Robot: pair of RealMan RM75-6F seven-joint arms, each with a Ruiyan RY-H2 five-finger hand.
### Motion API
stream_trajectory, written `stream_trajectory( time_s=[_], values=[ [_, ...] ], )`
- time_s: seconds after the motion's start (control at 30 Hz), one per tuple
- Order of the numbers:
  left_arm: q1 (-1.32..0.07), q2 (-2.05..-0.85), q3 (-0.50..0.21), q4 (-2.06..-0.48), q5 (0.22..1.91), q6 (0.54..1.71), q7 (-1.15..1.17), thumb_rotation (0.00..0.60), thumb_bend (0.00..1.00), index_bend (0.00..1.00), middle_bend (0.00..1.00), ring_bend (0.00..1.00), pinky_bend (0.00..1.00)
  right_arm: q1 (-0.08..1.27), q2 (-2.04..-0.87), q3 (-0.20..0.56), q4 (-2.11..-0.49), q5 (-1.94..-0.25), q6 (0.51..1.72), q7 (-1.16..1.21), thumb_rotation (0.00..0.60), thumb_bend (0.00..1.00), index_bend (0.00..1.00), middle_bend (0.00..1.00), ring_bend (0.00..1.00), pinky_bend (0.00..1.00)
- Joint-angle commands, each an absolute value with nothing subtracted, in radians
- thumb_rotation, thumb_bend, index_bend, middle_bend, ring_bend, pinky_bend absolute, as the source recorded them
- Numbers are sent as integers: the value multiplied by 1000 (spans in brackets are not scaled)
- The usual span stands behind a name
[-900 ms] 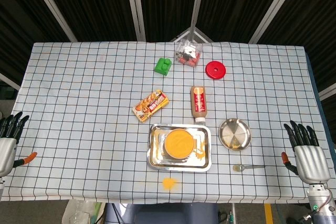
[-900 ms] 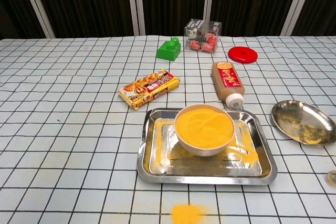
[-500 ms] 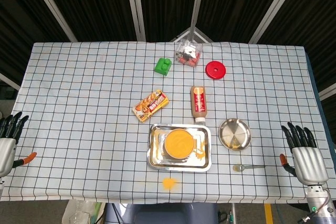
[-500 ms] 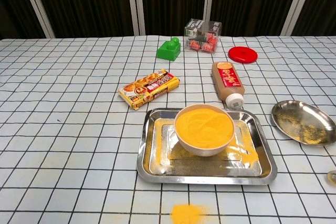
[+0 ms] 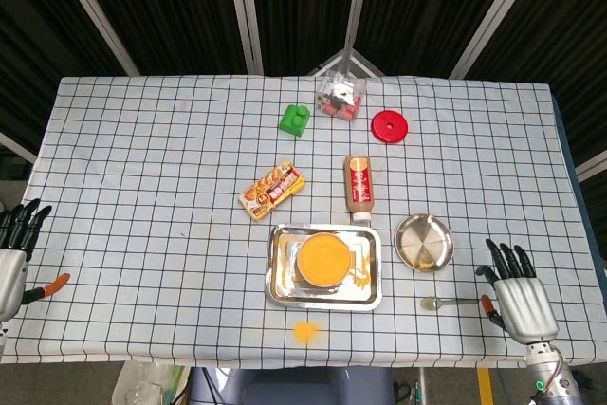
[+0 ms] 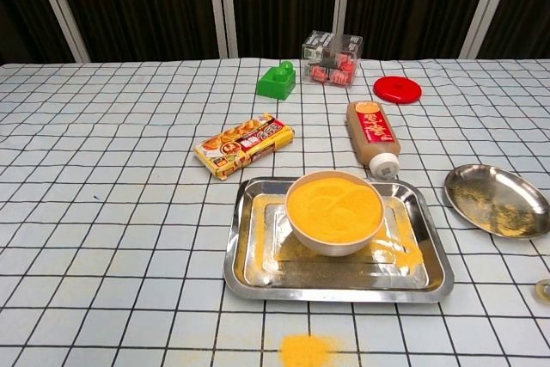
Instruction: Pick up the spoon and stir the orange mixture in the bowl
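Observation:
A small metal spoon (image 5: pixel 448 303) lies flat on the checked cloth near the front right edge, its bowl end pointing left; only that tip (image 6: pixel 543 289) shows in the chest view. The white bowl (image 5: pixel 324 260) of orange mixture (image 6: pixel 333 205) stands in a steel tray (image 5: pixel 280 289). My right hand (image 5: pixel 517 297) hovers open just right of the spoon's handle, fingers spread, not touching it. At the far left edge my left hand (image 5: pixel 13 258) is open and holds nothing. Neither hand shows in the chest view.
A round steel dish (image 5: pixel 424 242) sits just behind the spoon. A sauce bottle (image 5: pixel 358 188) lies behind the tray, a snack packet (image 5: pixel 272 190) to its left. Green block (image 5: pixel 295 119), clear box (image 5: pixel 340 96) and red lid (image 5: pixel 389 126) stand further back. Spilled orange powder (image 5: pixel 304 331) lies before the tray.
My right hand has moved left and toward the front edge, closing on the spoon's handle. The left hand has stayed in about the same place. Nothing on the table has moved.

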State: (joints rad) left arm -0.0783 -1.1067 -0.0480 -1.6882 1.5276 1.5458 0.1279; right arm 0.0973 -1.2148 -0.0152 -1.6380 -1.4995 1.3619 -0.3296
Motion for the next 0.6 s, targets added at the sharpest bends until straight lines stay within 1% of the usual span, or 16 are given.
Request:
stream_trajectory(
  time_s=[0.03, 0.17, 0.27, 0.37, 0.47, 0.6],
  values=[
    [-68, -1088, -31, -1741, 1536, 1547, 151, 600, 0, 0, 0, 0, 0, 99, -1233, -24, -1631, -1483, 1342, -359, 600, 459, 381, 2, 0, 0],
    [-64, -1054, -31, -1835, 1529, 1547, 179, 600, 0, 0, 0, 0, 0, 98, -1250, -29, -1624, -1477, 1335, -383, 600, 459, 381, 2, 0, 0],
    [-68, -1013, -43, -1927, 1521, 1549, 221, 600, 0, 0, 0, 0, 0, 96, -1261, -36, -1619, -1476, 1330, -396, 600, 458, 381, 2, 0, 0],
    [-73, -985, -62, -1995, 1529, 1568, 286, 600, 0, 0, 0, 0, 0, 95, -1272, -42, -1611, -1479, 1328, -411, 600, 459, 401, 9, 0, 0],
    [-76, -990, -71, -2028, 1525, 1574, 309, 600, 0, 0, 0, 0, 0, 93, -1288, -45, -1594, -1485, 1333, -430, 600, 459, 413, 21, 0, 0],
    [-82, -1002, -72, -2011, 1503, 1557, 321, 600, 0, 0, 0, 0, 0, 89, -1314, -51, -1563, -1492, 1338, -449, 600, 431, 413, 33, 0, 0]
  ],
)
